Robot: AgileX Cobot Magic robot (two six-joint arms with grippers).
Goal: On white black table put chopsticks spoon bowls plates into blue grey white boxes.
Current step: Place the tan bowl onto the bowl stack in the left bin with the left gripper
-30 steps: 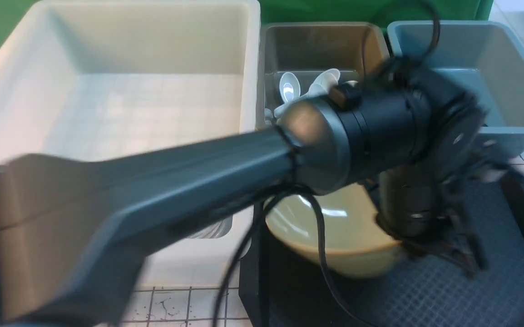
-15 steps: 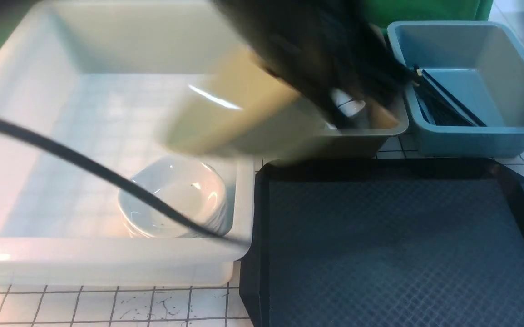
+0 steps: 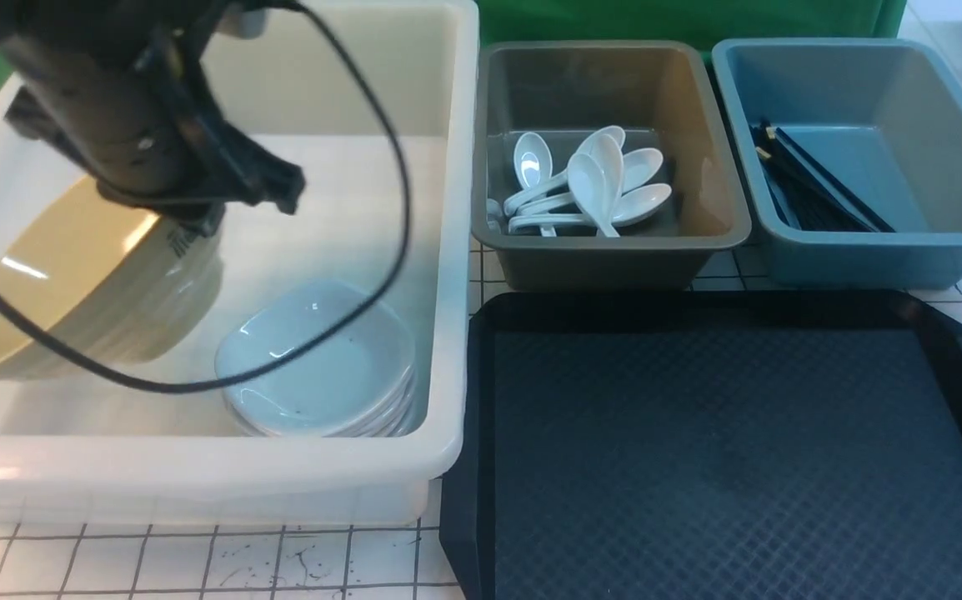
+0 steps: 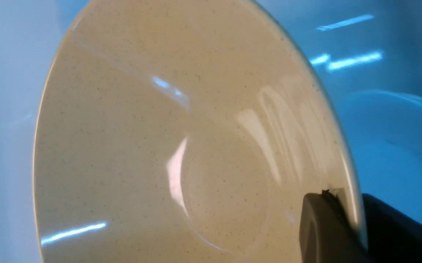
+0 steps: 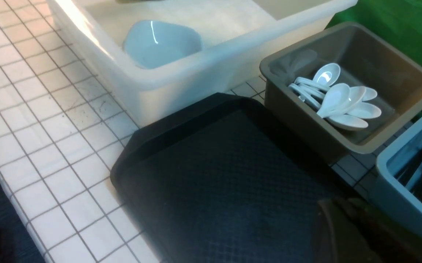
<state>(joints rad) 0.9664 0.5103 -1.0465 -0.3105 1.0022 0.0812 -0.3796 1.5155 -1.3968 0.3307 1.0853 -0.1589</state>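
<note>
Since the left gripper (image 3: pixel 193 223) pinches only its rim, the glossy mustard bowl (image 3: pixel 47 283) hangs tilted inside the translucent white box (image 3: pixel 197 479) — beside stacked, rounded-square white plates (image 3: pixel 318 367). Right of that box: ceramic spoons (image 3: pixel 589 187) in the grey tub (image 3: pixel 606 258), then black chopsticks (image 3: pixel 814 187) in the blue tub (image 3: pixel 864 262). The right gripper (image 5: pixel 342 223) is clenched.

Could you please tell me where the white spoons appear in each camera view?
Front view: spoons piled in the olive-grey box, the middle of three.
Left wrist view: absent; yellow bowl fills it.
Right wrist view: spoons in that same box.
Shared landmark: black tray before that box, front and right wrist.
</note>
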